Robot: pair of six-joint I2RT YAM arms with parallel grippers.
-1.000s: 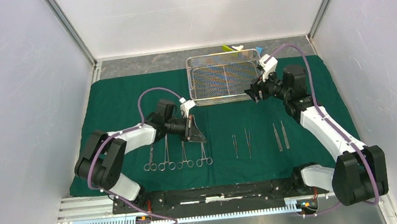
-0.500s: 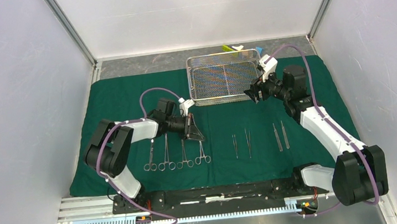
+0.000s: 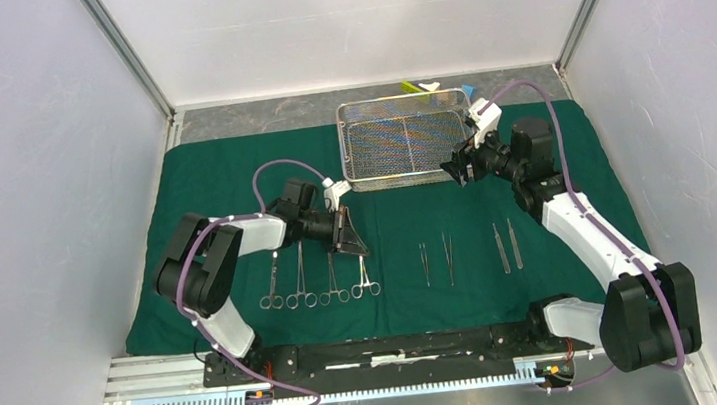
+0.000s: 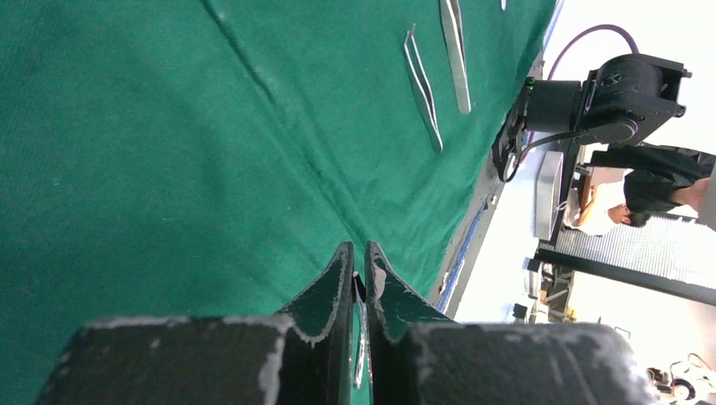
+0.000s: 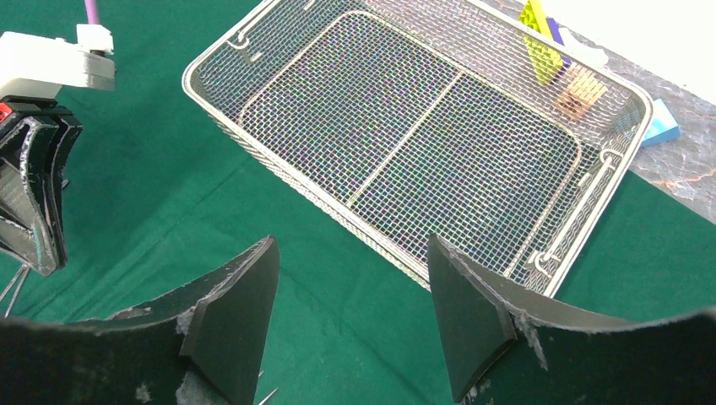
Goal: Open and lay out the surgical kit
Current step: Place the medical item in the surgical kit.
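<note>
With the layout nearly done, the left gripper point(image 4: 359, 261), jaws pinching the fourth clamp point(image 3: 364, 274) at the green drape's point(image 3: 220, 167) lower centre, seemingly needs only release, while the right gripper point(image 3: 455, 168) hangs, jaws apart, beside the mesh tray point(image 3: 403, 181).

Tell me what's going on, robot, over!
Left gripper pinched on a slim clamp, low over the green cloth. Right gripper open, empty, near the mesh tray. Nothing blocking.

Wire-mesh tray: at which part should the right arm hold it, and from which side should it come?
Probably its near long wall, from above, one jaw inside and one outside. The wall is thin and upright, the tray lies empty and open-topped, and the right gripper hangs open close to that side.
</note>
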